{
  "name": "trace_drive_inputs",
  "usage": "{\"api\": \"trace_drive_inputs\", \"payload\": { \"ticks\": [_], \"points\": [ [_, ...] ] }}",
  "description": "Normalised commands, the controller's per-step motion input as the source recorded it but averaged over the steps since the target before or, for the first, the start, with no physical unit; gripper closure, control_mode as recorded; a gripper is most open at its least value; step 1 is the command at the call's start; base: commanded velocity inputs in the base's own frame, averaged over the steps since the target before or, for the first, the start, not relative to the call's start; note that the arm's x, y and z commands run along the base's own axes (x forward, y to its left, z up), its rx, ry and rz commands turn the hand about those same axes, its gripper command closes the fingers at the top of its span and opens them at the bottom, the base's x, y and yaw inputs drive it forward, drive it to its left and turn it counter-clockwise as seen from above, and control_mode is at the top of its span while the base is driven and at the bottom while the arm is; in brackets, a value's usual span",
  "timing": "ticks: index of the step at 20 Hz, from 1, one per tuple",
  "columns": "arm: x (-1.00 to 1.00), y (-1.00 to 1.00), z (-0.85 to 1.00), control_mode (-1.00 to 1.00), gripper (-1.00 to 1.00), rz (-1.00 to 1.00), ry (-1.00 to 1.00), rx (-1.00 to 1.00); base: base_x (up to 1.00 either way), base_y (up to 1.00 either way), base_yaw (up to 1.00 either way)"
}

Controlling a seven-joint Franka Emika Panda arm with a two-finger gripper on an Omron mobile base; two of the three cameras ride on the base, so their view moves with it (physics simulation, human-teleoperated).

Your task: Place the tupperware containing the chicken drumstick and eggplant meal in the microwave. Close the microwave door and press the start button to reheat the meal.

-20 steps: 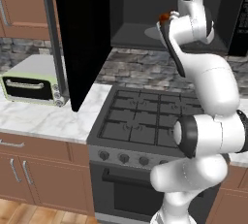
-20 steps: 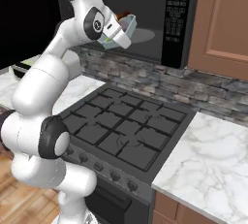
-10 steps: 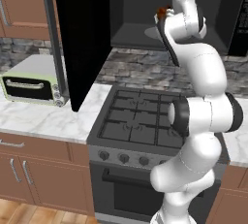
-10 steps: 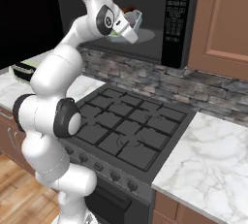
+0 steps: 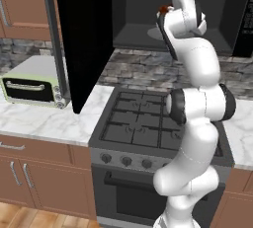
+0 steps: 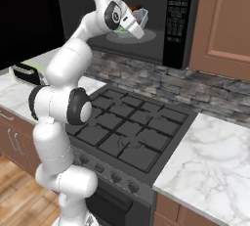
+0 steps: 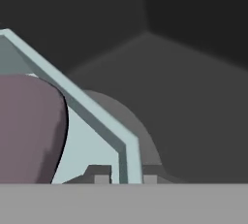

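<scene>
Tupperware (image 6: 139, 18) rim in tool (image 6: 138, 24), over turntable (image 6: 146, 34) edge.

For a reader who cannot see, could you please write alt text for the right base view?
A white robot arm reaches into the open microwave, its gripper holding the pale blue-grey tupperware over the round turntable. Below is a black gas stove between marble counters, with a wooden cabinet at right.

tupperware (image 6: 138, 18) inside microwave (image 6: 161, 19) above turntable (image 6: 146, 36), eggplant (image 7: 26, 131) in tupperware, stove (image 6: 132, 127) below
</scene>
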Motion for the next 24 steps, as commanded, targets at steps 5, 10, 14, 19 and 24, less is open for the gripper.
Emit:
{"api": "trace_drive_inputs", "payload": {
  "ticks": [5,10,14,19,24],
  "points": [
    [0.26,0.00,-0.21,-1.00,1.00,0.00,0.03,-0.07,0.00,0.00,0.00],
    [0.22,0.00,-0.45,-1.00,-1.00,0.00,0.01,-0.13,0.00,0.00,0.00],
    [0.02,0.06,-0.50,-1.00,-1.00,0.00,-0.02,-0.18,0.00,0.00,0.00],
    [-0.14,0.03,-0.31,-1.00,-1.00,0.00,-0.19,-0.19,0.00,0.00,0.00],
    [-0.63,0.02,0.00,-1.00,-1.00,0.00,-0.30,-0.19,0.00,0.00,0.00]
  ]
}}
